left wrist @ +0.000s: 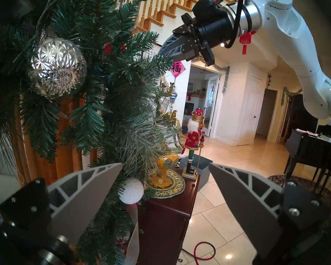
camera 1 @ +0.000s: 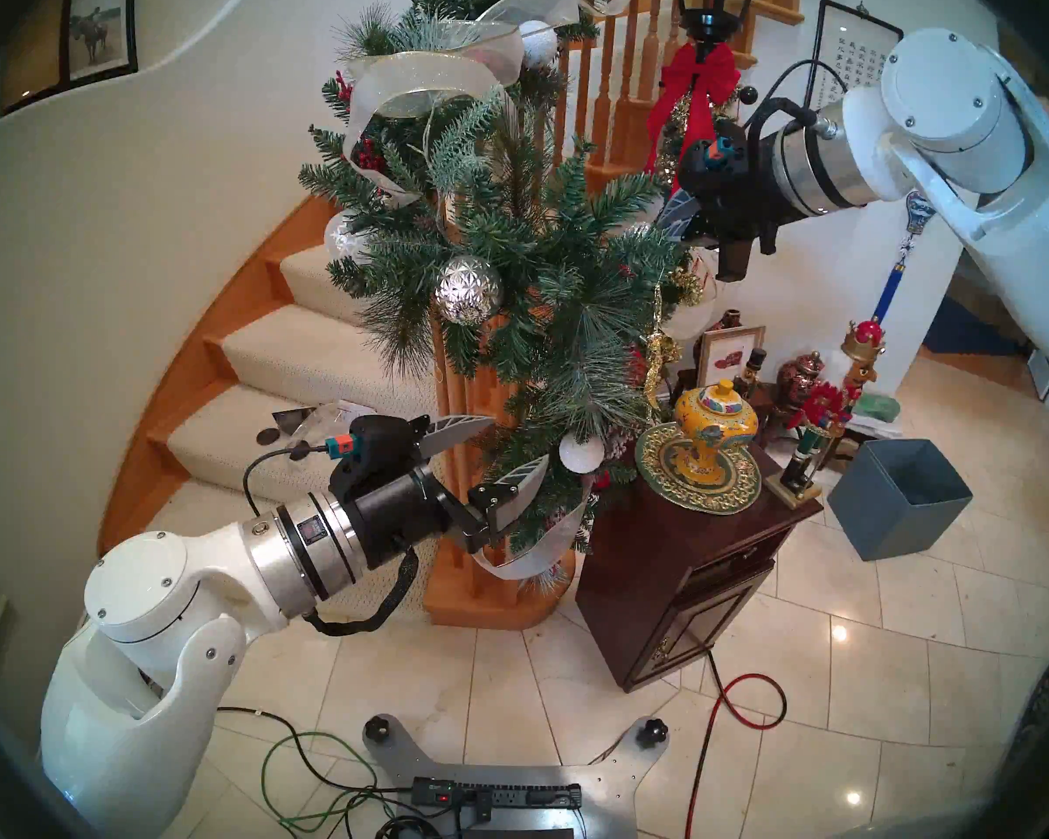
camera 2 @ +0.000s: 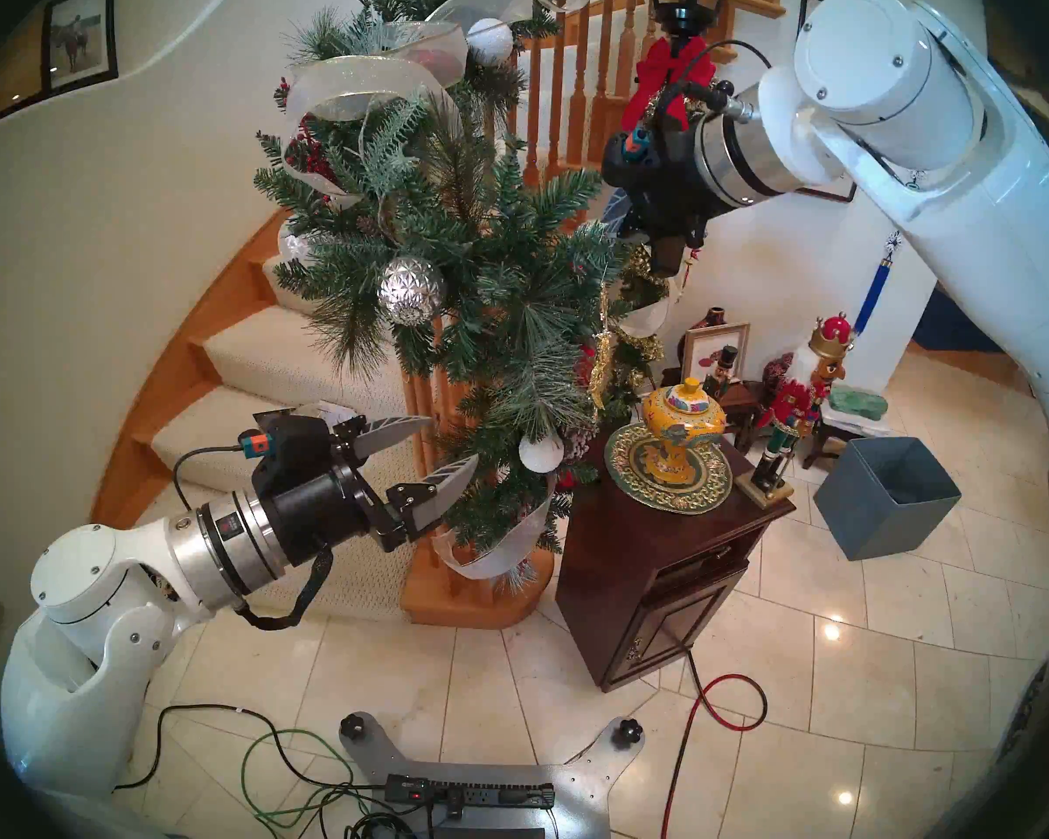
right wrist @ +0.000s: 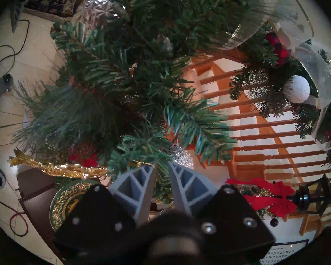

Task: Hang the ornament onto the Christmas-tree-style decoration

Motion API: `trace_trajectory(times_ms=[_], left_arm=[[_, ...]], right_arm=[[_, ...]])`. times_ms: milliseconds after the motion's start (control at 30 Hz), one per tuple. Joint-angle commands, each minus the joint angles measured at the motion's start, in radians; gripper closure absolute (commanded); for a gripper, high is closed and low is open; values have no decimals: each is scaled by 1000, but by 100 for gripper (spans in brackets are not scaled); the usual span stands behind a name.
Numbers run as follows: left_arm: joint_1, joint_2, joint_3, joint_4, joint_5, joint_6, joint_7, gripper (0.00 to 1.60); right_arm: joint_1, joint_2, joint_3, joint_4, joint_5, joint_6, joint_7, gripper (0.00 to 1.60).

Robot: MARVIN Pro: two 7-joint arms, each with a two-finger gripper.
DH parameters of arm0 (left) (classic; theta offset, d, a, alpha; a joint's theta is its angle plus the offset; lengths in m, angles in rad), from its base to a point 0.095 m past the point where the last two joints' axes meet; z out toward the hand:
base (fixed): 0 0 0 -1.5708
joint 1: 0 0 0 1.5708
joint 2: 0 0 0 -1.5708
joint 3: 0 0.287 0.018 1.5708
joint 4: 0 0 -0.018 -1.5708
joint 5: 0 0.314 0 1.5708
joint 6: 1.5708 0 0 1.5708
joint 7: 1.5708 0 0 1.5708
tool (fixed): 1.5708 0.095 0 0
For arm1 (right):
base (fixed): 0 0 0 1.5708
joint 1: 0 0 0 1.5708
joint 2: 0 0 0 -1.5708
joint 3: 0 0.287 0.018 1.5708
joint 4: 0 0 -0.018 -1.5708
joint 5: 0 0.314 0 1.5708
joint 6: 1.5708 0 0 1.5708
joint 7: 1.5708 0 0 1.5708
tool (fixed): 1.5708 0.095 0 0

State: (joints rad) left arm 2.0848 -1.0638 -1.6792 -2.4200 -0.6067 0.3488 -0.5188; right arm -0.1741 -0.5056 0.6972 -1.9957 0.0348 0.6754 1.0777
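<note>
The green pine garland [camera 1: 510, 244] with sheer silver ribbon and silver and white balls wraps the stair post. The gold glittery reindeer ornament [camera 1: 656, 356] hangs by its thin thread from a branch on the garland's right side, over the cabinet. It lies sideways in the right wrist view [right wrist: 65, 168]. My right gripper [camera 1: 662, 225] is at the branch tips just above the ornament. Its fingertips [right wrist: 153, 166] stand a narrow gap apart, with needles and a silver ornament behind them. My left gripper [camera 1: 519, 441] is wide open beside the garland's lower part and holds nothing [left wrist: 165, 164].
A dark wooden cabinet [camera 1: 661, 577] stands right of the post, carrying a yellow lidded jar [camera 1: 716, 423] and a nutcracker [camera 1: 813, 438]. On the floor further right is a grey box [camera 1: 897, 505]. Smaller greenery with a red bow [camera 1: 697, 75] hangs behind my right wrist. Cables cross the tiles.
</note>
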Motion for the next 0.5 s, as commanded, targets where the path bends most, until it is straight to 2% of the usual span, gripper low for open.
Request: trace_trajectory(times_ms=[0, 467], left_arm=[[-1, -1, -1, -6, 0, -2, 0, 0], [-1, 0, -1, -6, 0, -2, 0, 0]], right_arm=[[16, 2, 12, 0, -5, -2, -2, 91], [34, 3, 15, -1, -3, -14, 20, 85]])
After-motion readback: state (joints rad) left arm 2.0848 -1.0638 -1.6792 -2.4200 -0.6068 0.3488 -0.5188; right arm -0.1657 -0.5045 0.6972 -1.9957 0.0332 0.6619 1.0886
